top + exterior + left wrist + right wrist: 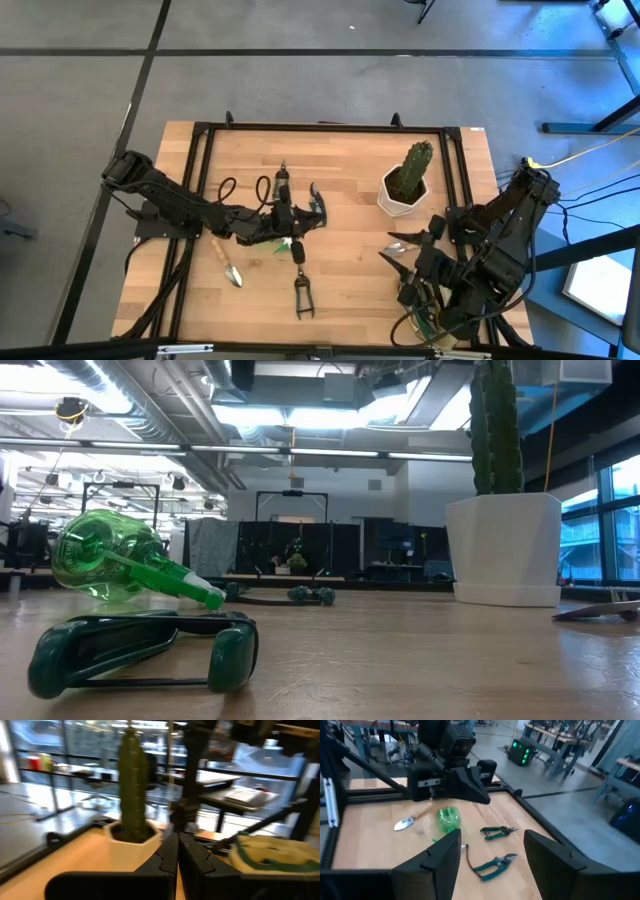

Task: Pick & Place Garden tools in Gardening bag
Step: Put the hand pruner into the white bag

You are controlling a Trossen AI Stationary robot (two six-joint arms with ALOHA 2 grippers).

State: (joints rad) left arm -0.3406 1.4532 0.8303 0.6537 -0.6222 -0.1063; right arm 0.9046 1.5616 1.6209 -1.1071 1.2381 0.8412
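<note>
We found the left gripper (300, 225) clenched shut and empty above the middle of the table (350, 290), its fingers (170, 862) pressed together. The green spray bottle (105, 558) lay on its side just beside it, with pruning shears (303, 297) and a trowel (227, 264) nearby. The right gripper (492, 857) stood released, holding nothing, at the table's right edge. The gardening bag (272, 857) sat there, near the cactus (414, 167).

obstacles: cactus pot (404, 190) right-centre, shears (303, 296) near front | free: bare table (350, 270) between them
</note>
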